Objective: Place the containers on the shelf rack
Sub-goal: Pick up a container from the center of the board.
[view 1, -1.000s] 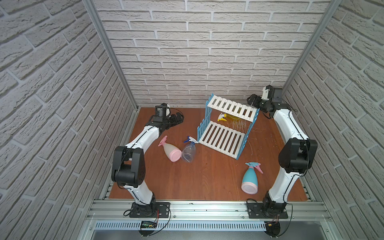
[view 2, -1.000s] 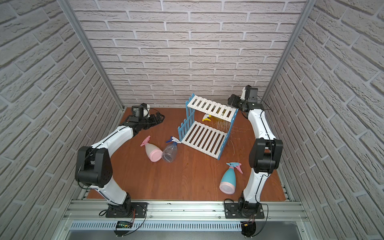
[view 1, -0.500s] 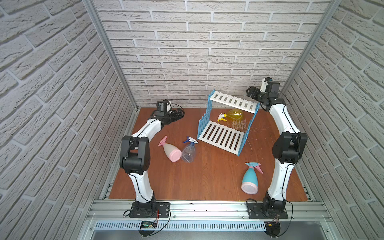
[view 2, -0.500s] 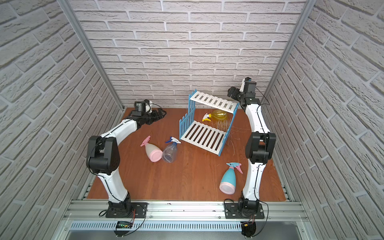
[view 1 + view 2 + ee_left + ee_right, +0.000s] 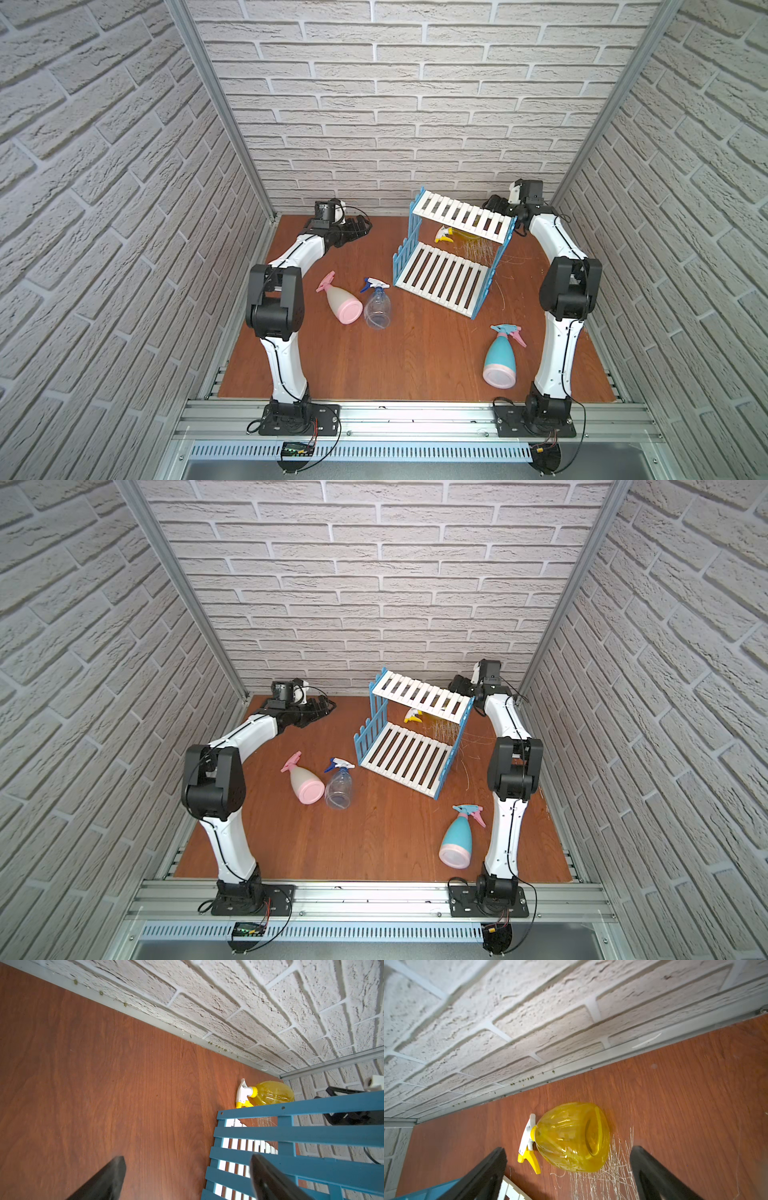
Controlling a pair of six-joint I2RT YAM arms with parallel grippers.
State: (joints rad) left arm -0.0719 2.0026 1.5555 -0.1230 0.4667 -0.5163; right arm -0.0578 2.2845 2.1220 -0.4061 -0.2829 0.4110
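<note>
While the left tool (image 5: 358,226) hovered low over the far left corner of the desk (image 5: 395,365), its fingers (image 5: 112,1176) stood spread apart with nothing between them, as the left wrist view showed. Nearer the front, the cream-white bottle (image 5: 341,300) lay on its side on the desk, pink base toward the front and pink trigger toward the back. The clear bottle (image 5: 377,306) lay just beside it, to its right, with the blue-white trigger pointing back; whether the two touched could not be determined. The shelf rack (image 5: 444,276) stood right of centre, set at an angle to the back wall (image 5: 395,124), with both white slatted shelves bare. The yellow bottle (image 5: 571,1136) lay on its side on the desk behind the whole rack, not on it, with pale fibres (image 5: 608,1178) scattered beside its base. The light blue bottle (image 5: 500,357) lay on the desk near the front right, pink base forward, well apart from the rack. The right tool (image 5: 495,203) sat at the right end of the upper shelf, fingers (image 5: 488,1169) spread wide and gripping nothing; contact with the rack could not be determined.
</note>
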